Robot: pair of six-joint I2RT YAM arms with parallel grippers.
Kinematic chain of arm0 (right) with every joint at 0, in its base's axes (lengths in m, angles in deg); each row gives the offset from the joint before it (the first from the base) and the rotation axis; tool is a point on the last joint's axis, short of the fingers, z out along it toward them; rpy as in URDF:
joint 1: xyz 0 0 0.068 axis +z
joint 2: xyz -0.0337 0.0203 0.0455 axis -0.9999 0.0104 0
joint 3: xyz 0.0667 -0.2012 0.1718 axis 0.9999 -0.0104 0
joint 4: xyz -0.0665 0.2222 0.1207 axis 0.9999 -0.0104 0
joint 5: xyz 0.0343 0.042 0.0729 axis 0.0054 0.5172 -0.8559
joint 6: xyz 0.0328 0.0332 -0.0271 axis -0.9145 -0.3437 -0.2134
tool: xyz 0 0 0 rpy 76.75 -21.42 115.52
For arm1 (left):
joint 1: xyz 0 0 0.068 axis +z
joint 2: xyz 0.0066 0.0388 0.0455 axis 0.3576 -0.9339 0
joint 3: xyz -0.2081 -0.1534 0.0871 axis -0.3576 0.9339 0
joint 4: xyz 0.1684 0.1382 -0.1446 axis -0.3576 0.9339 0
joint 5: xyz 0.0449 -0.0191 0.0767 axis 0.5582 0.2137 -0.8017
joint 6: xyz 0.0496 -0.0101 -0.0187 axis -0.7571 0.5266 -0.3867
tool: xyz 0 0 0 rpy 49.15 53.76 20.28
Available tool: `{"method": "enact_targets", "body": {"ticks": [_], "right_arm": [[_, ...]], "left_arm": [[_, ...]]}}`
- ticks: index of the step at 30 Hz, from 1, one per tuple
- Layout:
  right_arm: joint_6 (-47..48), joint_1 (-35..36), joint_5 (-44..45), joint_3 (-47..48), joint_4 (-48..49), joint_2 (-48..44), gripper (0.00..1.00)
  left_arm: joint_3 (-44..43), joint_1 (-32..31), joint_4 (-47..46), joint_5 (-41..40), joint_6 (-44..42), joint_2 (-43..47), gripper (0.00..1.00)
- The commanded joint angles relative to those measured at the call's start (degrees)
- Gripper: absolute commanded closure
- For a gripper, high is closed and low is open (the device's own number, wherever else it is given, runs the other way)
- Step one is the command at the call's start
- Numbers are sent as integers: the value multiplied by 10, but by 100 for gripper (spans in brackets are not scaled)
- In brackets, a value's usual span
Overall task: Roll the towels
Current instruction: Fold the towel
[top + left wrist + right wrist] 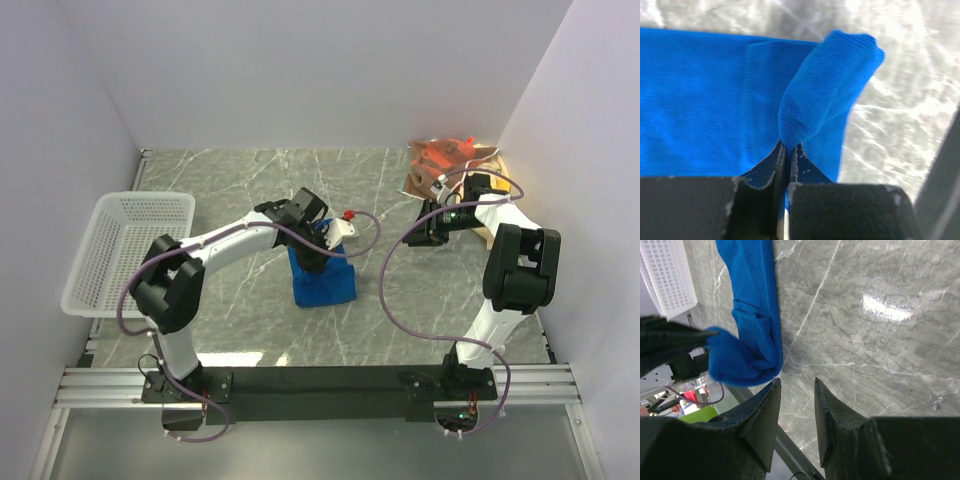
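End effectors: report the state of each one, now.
Left end effector: closed, pinching a fold of the blue towel.
Right end effector: open, holding nothing.

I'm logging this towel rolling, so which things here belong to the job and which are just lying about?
Job: blue towel, corner pinched by the left gripper.
Lying about: white mesh basket, left side; brown-and-orange item, far right; right gripper, open, holding nothing.

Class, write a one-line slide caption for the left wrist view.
The left fingers, shut, pinch a raised fold of the blue towel lying on the marbled grey table.
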Motion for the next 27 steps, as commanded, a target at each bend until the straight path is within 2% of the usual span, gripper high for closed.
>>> {"method": "enact_targets", "body": {"ticks": [1, 4, 7, 8, 10, 13, 14, 19, 20, 24, 27], "right_arm": [[8, 7, -12, 13, 0, -1, 60], [9, 13, -13, 8, 4, -3, 60], [9, 18, -10, 2, 8, -4, 60], [9, 21, -9, -2, 10, -4, 59], [12, 24, -4, -4, 12, -10, 58], [23, 29, -3, -9, 14, -29, 53], [24, 30, -4, -11, 16, -36, 53], [28, 55, 1, -2, 34, -92, 53], [28, 78, 9, 2, 37, -104, 53], [25, 172, 29, 13, 52, -102, 60], [14, 240, 34, 18, 76, -71, 64]], "left_arm": [[-34, 16, -8, 9, -28, -29, 94], [-35, 26, -28, -2, -31, -52, 91], [-29, 33, -44, -17, -30, -64, 79], [-27, 35, -56, -22, -27, -67, 72], [-28, 45, -62, -28, -16, -68, 65], [-48, 63, -58, -29, -3, -48, 47], [-60, 67, -53, -27, -1, -27, 39], [-49, 95, -81, -19, 39, 82, 18], [-23, 102, -95, -19, 53, 131, 1], [46, 126, -174, -57, 145, 244, 1], [80, 134, -179, -76, 184, 304, 1]]}}
